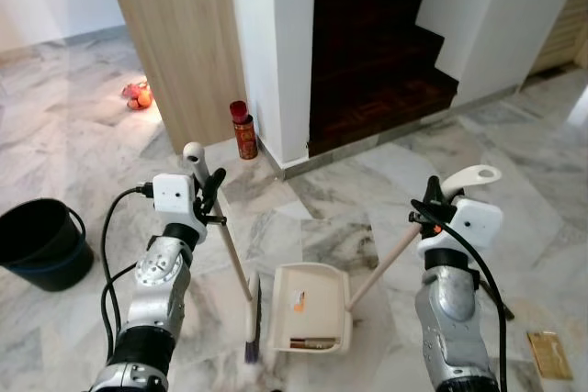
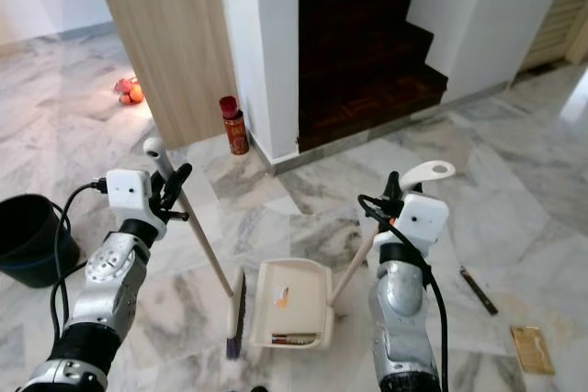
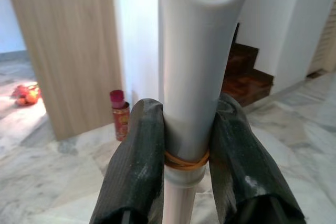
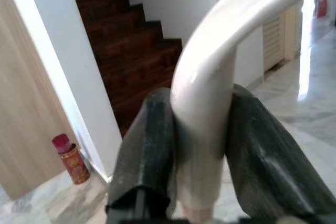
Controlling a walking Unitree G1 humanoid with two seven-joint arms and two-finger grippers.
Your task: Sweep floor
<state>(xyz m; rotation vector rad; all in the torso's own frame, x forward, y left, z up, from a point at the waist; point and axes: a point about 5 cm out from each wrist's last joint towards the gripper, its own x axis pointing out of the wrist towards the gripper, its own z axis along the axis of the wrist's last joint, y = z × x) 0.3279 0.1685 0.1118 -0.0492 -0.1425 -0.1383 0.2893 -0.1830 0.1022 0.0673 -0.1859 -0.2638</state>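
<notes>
Marble floor [image 1: 514, 162], grey-veined, runs across my whole head view. A dark wooden staircase [image 1: 367, 52] climbs at top centre, with a white wall column [image 1: 276, 43] on its left and a light wood panel [image 1: 179, 34] left of that.

At the left edge of the frame sits a black bucket [image 1: 41, 243].

In the lower centre lies my cream dustpan [image 1: 310, 308], tray flat on the floor with a little dark debris along its near lip. Its long handle [image 1: 386, 263] slants up to the lower right, where my right hand [image 1: 432, 210] is clamped on the white looped grip; the right wrist view shows both black fingers [image 4: 152, 150] pressed against it.

Just left of the dustpan, close beside it, stands the broom [image 1: 234, 259], its dark bristle head [image 1: 252, 319] down on the floor. My left hand [image 1: 213, 192], left of centre, is clenched round the top of the broom's pale grip; in the left wrist view the fingers [image 3: 139, 161] squeeze it on both sides, at an orange band.

A red canister [image 1: 243, 130] stands at the foot of the white column. Some orange-red items [image 1: 138, 95] lie on the floor at upper left, too small for me to identify. A small tan scrap [image 1: 549, 353] lies at the lower right corner.
</notes>
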